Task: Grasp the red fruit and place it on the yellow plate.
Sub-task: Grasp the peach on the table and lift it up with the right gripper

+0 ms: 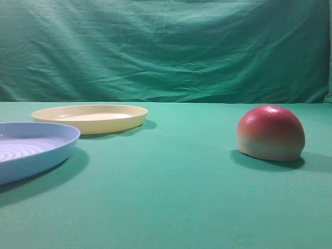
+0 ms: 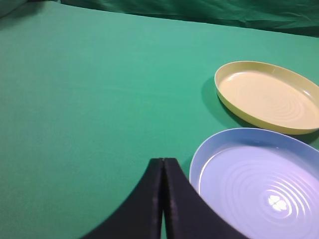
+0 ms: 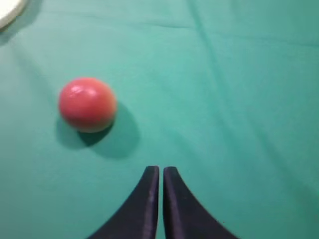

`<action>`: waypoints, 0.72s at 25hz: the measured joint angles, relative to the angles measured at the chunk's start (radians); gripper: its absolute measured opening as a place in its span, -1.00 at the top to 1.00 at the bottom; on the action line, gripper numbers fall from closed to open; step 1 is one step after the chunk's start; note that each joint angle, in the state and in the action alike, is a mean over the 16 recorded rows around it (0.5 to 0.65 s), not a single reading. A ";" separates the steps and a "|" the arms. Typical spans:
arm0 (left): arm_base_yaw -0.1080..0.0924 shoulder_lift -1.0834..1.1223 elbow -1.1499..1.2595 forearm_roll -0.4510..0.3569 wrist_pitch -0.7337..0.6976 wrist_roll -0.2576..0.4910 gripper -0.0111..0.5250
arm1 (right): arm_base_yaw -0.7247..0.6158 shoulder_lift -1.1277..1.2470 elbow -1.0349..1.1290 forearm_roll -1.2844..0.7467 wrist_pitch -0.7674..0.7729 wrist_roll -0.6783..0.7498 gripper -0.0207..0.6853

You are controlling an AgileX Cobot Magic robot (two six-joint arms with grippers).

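Observation:
The red fruit rests flat side down on the green cloth at the right; from above it shows as a red dome. The yellow plate stands farther back on the left, seen also as a shallow round plate in the left wrist view. My right gripper is shut with nothing in it, hanging above the cloth to the right of and nearer than the fruit. My left gripper is shut and holds nothing, just left of the blue plate. Neither gripper shows in the exterior high view.
A light-blue plate with ridged rings stands at the near left, in front of the yellow plate; its rim lies close to my left fingers. A green cloth backdrop closes the far side.

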 joint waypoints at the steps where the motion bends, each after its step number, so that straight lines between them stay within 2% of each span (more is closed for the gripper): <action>1: 0.000 0.000 0.000 0.000 0.000 0.000 0.96 | 0.024 0.022 -0.012 0.004 -0.001 -0.006 0.94; 4: 0.000 0.000 0.000 0.000 0.000 0.000 0.96 | 0.099 0.097 -0.057 -0.027 -0.003 0.025 0.94; 11: 0.000 0.000 0.000 0.000 0.000 0.000 0.96 | 0.274 0.297 -0.200 -0.198 0.005 0.196 0.94; 18: 0.000 0.000 0.000 0.000 0.000 0.000 0.96 | 0.387 0.455 -0.302 -0.396 0.011 0.363 0.88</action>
